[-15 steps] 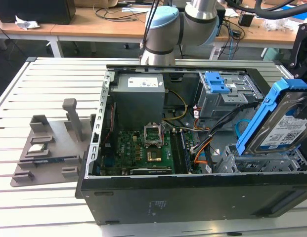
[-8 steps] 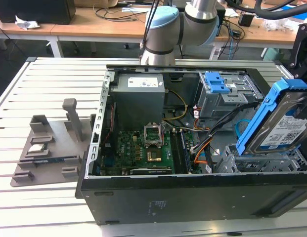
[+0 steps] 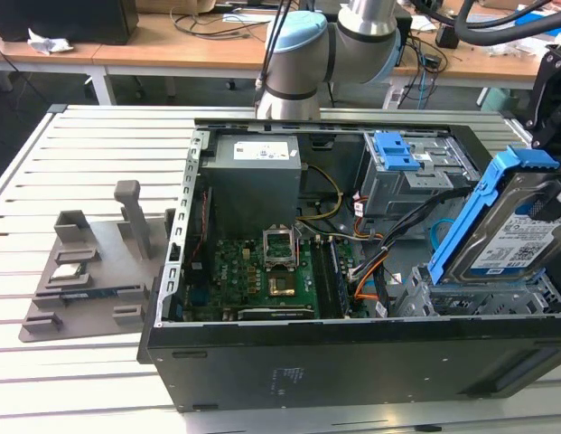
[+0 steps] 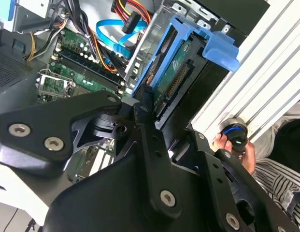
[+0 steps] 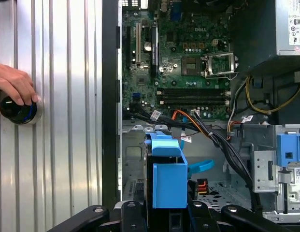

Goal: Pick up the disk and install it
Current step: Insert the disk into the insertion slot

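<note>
- The gripper [image 4: 157,113] is closed on the disk [image 3: 515,231], its black fingers [image 4: 149,145] clamping the blue frame's end
- The disk hangs tilted above the empty drive bay in the corner of the open computer case [image 3: 352,353], near the motherboard [image 3: 262,276]
- A person's hand [image 5: 14,86] rests on a black knob [image 5: 17,110] on the slatted table [image 5: 58,145] beside the case

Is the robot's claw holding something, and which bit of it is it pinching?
Yes. The gripper is holding the disk, pinching it at one end of its blue frame, tilted above the open computer case.
</note>
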Robot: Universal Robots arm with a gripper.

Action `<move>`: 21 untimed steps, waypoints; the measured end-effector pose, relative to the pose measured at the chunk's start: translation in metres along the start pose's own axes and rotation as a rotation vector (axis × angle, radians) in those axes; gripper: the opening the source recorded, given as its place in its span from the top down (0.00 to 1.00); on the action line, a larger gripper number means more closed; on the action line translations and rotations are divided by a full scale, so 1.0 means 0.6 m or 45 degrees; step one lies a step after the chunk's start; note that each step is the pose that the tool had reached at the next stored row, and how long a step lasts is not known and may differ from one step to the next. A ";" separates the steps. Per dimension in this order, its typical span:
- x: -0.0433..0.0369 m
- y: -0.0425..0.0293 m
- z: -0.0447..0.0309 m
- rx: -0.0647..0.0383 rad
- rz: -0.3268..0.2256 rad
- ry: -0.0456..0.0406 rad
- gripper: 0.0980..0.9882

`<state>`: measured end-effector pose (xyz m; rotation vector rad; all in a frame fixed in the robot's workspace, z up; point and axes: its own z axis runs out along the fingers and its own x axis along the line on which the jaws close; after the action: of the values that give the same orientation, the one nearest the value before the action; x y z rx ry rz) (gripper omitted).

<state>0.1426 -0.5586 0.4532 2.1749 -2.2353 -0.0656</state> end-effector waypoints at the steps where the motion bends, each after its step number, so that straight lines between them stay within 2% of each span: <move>1: -0.003 0.000 0.001 0.000 0.000 0.000 0.70; 4: -0.011 0.000 0.011 0.000 0.012 0.000 0.70; 7: -0.011 0.000 0.018 0.000 0.012 0.000 0.70; 10: -0.011 -0.001 0.029 0.000 0.012 0.000 0.70; 21: -0.011 -0.002 0.048 0.000 0.012 0.000 0.70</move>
<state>0.1426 -0.5517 0.4248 2.1644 -2.2455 -0.0654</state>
